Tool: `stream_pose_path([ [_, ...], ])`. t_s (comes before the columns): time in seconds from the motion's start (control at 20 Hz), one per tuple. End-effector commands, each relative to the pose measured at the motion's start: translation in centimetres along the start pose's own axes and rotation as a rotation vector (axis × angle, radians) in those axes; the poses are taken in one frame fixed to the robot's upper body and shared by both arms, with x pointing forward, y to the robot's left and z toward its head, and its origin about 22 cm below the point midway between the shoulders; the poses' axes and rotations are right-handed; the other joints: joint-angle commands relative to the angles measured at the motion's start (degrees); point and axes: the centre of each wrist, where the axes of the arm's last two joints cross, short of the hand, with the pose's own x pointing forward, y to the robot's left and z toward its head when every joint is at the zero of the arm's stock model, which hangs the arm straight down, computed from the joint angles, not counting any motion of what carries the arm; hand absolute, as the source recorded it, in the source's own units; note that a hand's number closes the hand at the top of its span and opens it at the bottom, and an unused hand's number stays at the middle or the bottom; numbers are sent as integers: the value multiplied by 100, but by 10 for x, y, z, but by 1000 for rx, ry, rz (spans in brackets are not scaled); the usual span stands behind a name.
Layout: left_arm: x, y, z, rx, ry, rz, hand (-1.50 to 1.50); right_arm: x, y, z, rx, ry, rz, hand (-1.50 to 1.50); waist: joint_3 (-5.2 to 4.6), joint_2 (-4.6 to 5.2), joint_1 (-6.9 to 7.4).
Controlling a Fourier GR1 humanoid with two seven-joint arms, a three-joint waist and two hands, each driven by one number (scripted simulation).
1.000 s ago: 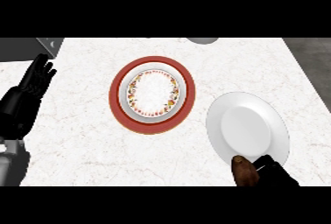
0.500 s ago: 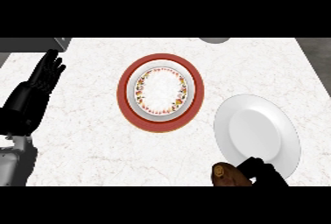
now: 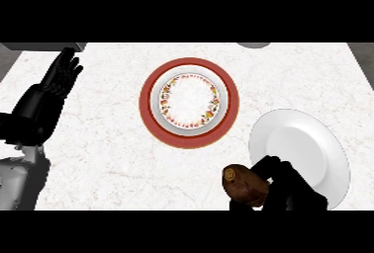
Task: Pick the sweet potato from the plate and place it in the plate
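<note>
Black fingers of the right hand (image 3: 288, 190) are curled round the sweet potato (image 3: 245, 185), which is held at the view's lower edge, just left of the white plate (image 3: 300, 143) and off its rim. Its long axis is seen slanting from upper left to lower right. The red-rimmed plate (image 3: 150, 106) lies up and to the left, nearer this hand's load than the left hand (image 3: 55, 84), which is kept open and resting at the left edge.
</note>
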Motion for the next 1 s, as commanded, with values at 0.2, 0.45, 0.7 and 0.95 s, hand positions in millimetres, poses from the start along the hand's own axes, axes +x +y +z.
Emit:
stream_pose_path([
  [0.2, -5, -7, -5, -27, -11, 20, 0, 34, 22, -49, 19, 270, -133, 150, 6, 92, 211],
  [0.45, 4, -9, -10, -52, -23, 19, 0, 50, 47, -83, 44, 314, -95, 150, 9, 84, 354],
  [0.7, 4, -12, -11, -62, -26, 18, 0, 59, 77, -129, 75, 361, -40, 150, 14, 101, 402],
  [0.95, 1, -21, -15, -66, -25, 15, 0, 63, 97, -153, 123, 428, -87, 150, 20, 107, 400],
])
